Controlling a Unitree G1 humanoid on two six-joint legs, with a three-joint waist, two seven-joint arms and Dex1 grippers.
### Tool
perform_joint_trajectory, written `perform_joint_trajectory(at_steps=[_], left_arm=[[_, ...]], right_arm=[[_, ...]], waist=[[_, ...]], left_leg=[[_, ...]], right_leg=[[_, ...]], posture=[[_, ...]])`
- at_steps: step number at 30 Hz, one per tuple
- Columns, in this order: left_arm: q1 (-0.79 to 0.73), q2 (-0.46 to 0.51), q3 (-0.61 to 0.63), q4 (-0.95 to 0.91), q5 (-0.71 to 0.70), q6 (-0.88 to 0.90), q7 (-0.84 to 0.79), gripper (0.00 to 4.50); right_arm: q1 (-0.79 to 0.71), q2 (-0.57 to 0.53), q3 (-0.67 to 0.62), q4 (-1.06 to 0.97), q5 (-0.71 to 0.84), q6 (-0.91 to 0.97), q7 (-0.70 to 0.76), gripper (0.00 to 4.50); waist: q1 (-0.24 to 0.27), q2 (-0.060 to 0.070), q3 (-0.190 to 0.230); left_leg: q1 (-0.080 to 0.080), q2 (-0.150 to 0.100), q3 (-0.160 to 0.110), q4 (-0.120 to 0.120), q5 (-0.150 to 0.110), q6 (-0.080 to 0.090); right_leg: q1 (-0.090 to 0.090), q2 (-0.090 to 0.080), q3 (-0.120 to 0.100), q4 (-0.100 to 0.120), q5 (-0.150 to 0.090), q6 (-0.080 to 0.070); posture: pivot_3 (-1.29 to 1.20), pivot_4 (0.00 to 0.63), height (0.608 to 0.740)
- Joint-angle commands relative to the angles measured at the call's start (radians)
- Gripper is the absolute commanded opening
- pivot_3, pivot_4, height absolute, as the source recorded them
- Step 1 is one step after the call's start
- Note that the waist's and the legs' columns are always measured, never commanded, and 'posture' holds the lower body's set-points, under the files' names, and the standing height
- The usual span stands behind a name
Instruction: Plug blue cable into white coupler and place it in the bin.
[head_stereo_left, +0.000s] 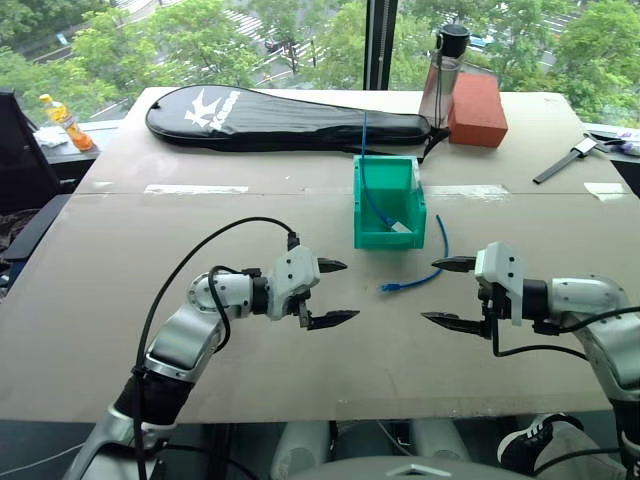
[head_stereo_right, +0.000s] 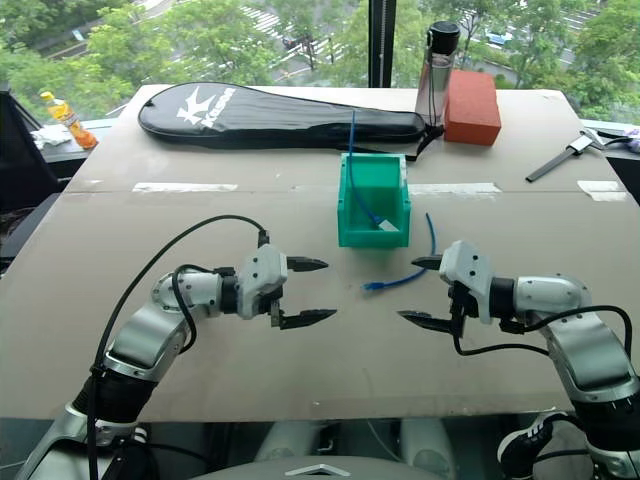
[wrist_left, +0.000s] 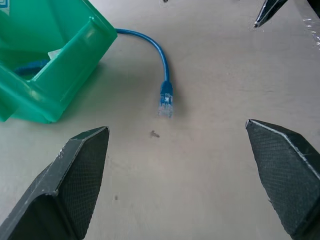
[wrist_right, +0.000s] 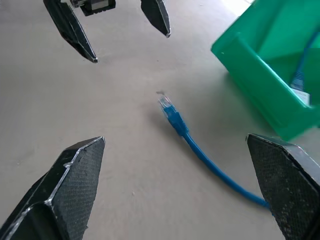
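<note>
Left eye view shows both black two-fingered grippers, left gripper and right gripper, hovering over the beige table just in front of the green bin with fingers spread wide and nothing held. Between them lies a thin bright blue cable, its clear plug on the table, apparently not in the bin. Beyond, near the table's middle, the small green open-top plastic bin already holds another blue cable joined to a tiny white boxy coupler, so the task looks finished for that one, I judge
</note>
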Motion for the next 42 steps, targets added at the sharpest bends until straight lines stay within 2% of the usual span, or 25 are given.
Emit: perform_joint_trajectory(at_steps=[1, 9, 12, 19, 20, 24, 28, 31, 34, 37, 40, 42], left_arm=[[-0.056, -0.037, -0.04, 0.071, 0.048, -0.062, -0.023, 4.5], [-0.175, -0.163, -0.132, 0.294, 0.169, -0.145, -0.008, 4.5], [-0.191, -0.188, -0.159, 0.359, 0.212, -0.178, -0.011, 3.65], [-0.207, -0.201, -0.164, 0.417, 0.226, -0.217, -0.035, 0.44], [-0.207, -0.201, -0.161, 0.42, 0.219, -0.232, -0.046, 0.11], [-0.195, -0.204, -0.143, 0.397, 0.185, -0.268, -0.075, 0.11], [-0.171, -0.238, -0.097, 0.303, 0.068, -0.333, -0.131, 0.11], [-0.183, -0.28, -0.07, 0.279, 0.035, -0.365, -0.118, 0.11], [-0.203, -0.32, -0.045, 0.288, 0.03, -0.403, -0.094, 0.11], [-0.22, -0.343, -0.026, 0.303, 0.039, -0.459, -0.072, 0.11], [-0.227, -0.356, -0.013, 0.313, 0.05, -0.501, -0.053, 0.0], [-0.229, -0.357, -0.01, 0.317, 0.054, -0.521, -0.044, 0.0]], right_arm=[[0.123, -0.006, -0.118, -0.151, 0.046, 0.039, -0.071, 4.47], [0.372, 0.045, -0.232, -0.304, 0.072, 0.072, -0.211, 4.47], [0.41, 0.056, -0.237, -0.327, 0.077, 0.077, -0.245, 4.5], [0.48, 0.071, -0.239, -0.37, 0.087, 0.081, -0.302, 4.5], [0.485, 0.075, -0.231, -0.372, 0.089, 0.083, -0.312, 4.5], [0.483, 0.121, -0.214, -0.388, 0.149, 0.136, -0.371, 4.5], [0.455, 0.241, -0.23, -0.405, 0.383, 0.307, -0.506, 4.5], [0.443, 0.278, -0.229, -0.397, 0.492, 0.389, -0.589, 4.5], [0.407, 0.31, -0.231, -0.39, 0.605, 0.433, -0.679, 4.5], [0.303, 0.376, -0.227, -0.37, 0.748, 0.42, -0.823, 4.5], [0.187, 0.459, -0.2, -0.337, 0.891, 0.376, -0.975, 3.65], [0.137, 0.478, -0.173, -0.322, 0.937, 0.367, -1.048, 2.67]], waist=[[0.001, 0.0, 0.0], [0.001, -0.001, 0.0], [0.0, -0.001, 0.0], [0.002, -0.001, -0.002], [0.002, -0.001, -0.002], [0.001, -0.001, -0.003], [0.001, -0.001, -0.002], [0.005, -0.001, -0.002], [0.003, -0.001, -0.002], [-0.003, -0.001, -0.002], [-0.003, -0.001, -0.002], [0.0, -0.001, -0.003]], left_leg=[[0.0, 0.0, 0.0, 0.0, 0.0, 0.0], [0.0, 0.0, 0.0, 0.003, 0.0, 0.0], [0.0, 0.0, 0.0, 0.003, 0.0, 0.0], [0.001, 0.001, -0.001, 0.004, 0.0, 0.0], [0.001, 0.001, -0.001, 0.004, 0.0, 0.0], [0.001, 0.001, -0.001, 0.004, 0.0, 0.0], [0.0, 0.002, -0.001, 0.004, 0.0, 0.0], [-0.002, 0.002, -0.002, 0.006, 0.0, 0.001], [-0.002, 0.001, -0.002, 0.007, -0.001, 0.001], [-0.001, 0.001, -0.002, 0.007, -0.001, 0.002], [-0.001, 0.001, -0.001, 0.006, -0.001, 0.002], [-0.001, 0.001, -0.002, 0.006, -0.001, 0.002]], right_leg=[[0.0, 0.0, 0.0, 0.0, 0.0, 0.0], [0.001, 0.001, 0.0, 0.0, -0.003, 0.001], [0.001, 0.001, 0.0, 0.0, -0.004, 0.001], [0.002, 0.0, 0.0, 0.0, -0.004, 0.001], [0.002, 0.0, 0.0, 0.0, -0.004, 0.001], [0.002, 0.0, 0.0, 0.0, -0.004, 0.0], [0.002, 0.0, 0.0, 0.0, -0.002, -0.003], [0.002, -0.002, -0.001, 0.0, -0.002, -0.003], [0.002, -0.002, -0.001, 0.0, -0.002, -0.003], [0.002, -0.001, -0.001, 0.0, -0.002, -0.003], [0.002, 0.001, 0.0, 0.0, -0.002, -0.003], [0.002, 0.001, -0.001, 0.001, -0.002, -0.002]], posture=[[0.0, 0.15, 0.74], [0.0, 0.15, 0.74], [0.0, 0.15, 0.74], [0.0, 0.15, 0.74], [0.0, 0.15, 0.74], [0.0, 0.15, 0.74], [0.0, 0.15, 0.74], [0.0, 0.15, 0.74], [0.0, 0.15, 0.74], [0.0, 0.15, 0.74], [0.0, 0.15, 0.74], [0.0, 0.15, 0.74]])
